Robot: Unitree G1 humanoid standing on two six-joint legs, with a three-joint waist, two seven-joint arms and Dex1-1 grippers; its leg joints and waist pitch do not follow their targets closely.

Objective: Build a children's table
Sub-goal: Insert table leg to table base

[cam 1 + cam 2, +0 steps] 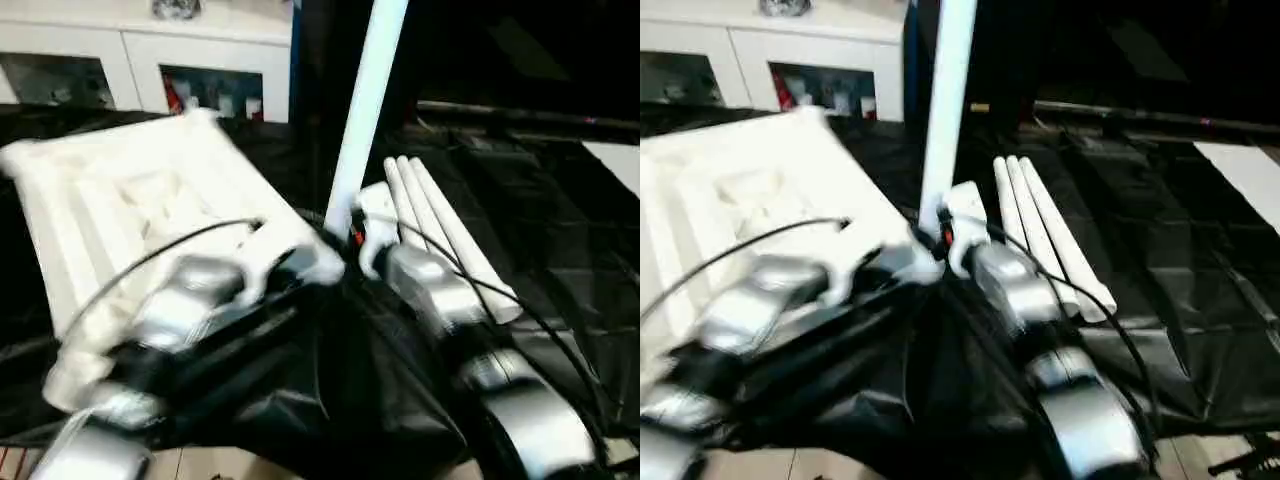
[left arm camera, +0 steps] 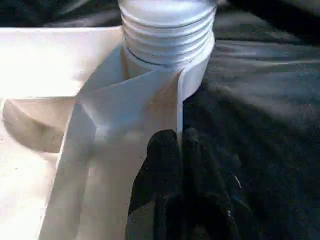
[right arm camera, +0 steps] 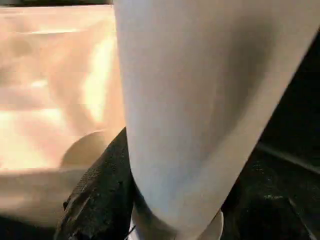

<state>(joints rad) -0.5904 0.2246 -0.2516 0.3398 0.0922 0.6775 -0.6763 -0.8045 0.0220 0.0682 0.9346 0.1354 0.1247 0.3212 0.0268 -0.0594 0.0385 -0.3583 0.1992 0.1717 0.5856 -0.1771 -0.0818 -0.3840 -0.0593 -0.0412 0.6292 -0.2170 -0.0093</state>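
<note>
On the black sheet-covered surface (image 1: 560, 250), entries as follows:

Tabletop: white plastic rectangular tabletop with ribbed underside (image 1: 120, 220), lying underside up toward the robot's left, its near corner next to both hands.

Corner socket: round white socket (image 2: 167, 30) at that corner, the upright leg's ridged thread exposed in the left wrist view.

Upright leg: long white tapered tube leg (image 1: 365, 110), standing almost vertical with a slight lean, its lower end at the socket corner; whether the thread has caught cannot be told.

Spare legs: three more white tapered tube legs (image 1: 450, 240), lying side by side on the surface just beyond the right forearm.

Left hand (image 2: 175, 150): black fingers pressed close together on a thin upright rib of the tabletop beside the socket, apparently pinching it to steady the corner.

Right hand (image 3: 165, 210): wrapped about the base of the upright leg, one black finger (image 3: 100, 195) showing against the tube, so it appears clamped on the leg.

Background: white cabinet with glass doors (image 1: 150, 60), behind the tabletop, no part of the job.

Risk, cross-threading: the lean could start the thread crooked and jam it.

Risk, slipping tabletop: the rib offers little purchase; twisting the leg may turn the tabletop on the slick sheet.

Risk, toppling: if the right hand lets go before the thread bites, the tall leg would probably tip onto the spare legs.
</note>
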